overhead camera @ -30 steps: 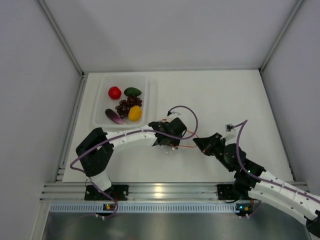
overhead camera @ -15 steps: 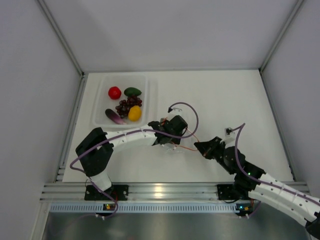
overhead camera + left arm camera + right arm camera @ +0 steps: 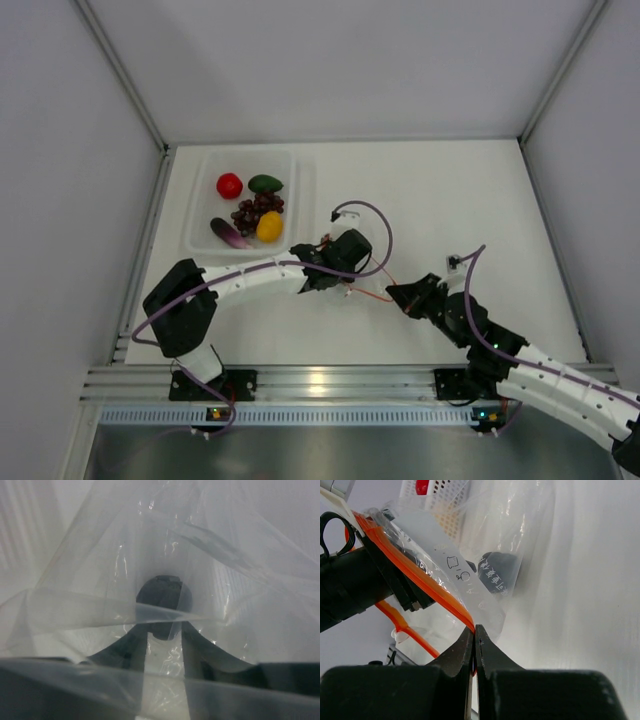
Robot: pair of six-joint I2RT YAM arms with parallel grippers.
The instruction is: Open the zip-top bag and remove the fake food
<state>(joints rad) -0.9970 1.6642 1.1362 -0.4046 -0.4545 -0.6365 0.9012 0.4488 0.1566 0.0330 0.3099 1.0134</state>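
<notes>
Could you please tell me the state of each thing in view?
Clear crinkly zip-top bag with orange zipper strip: unzipped, mouth spread.
Right gripper: shut on the zipper strip.
Left gripper: inside the bag, jaws apart.
Dark round piece: in the bag, at the left fingertips.
White perforated basket: holding five fake food pieces.

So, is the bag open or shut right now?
Open. On the bag the two orange zipper strips run apart; the right gripper pinches one, and the left gripper sits inside, plastic all around it.
</notes>
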